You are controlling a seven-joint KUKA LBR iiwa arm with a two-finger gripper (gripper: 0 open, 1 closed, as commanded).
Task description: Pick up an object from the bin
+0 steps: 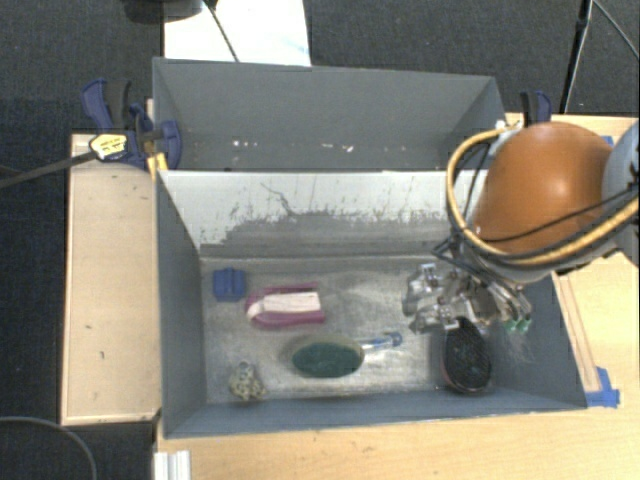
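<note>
At the bin's [190,268] five o'clock, against the near wall, lies a black oval thing [467,361]. I judge it light, hard and smooth enough to slip, so I would take it across its narrow middle. My gripper [436,306] hangs just beyond it, toward four o'clock, and whether it is open or closed I cannot tell. A pink-and-white block [287,306] lies well apart at nine o'clock.

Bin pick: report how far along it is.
Done: the gripper hangs low at the bin's right end, just above a black oval thing. In hand: nothing visibly raised; the black thing lies on the floor. Left: the grasp and the lift out.
</note>
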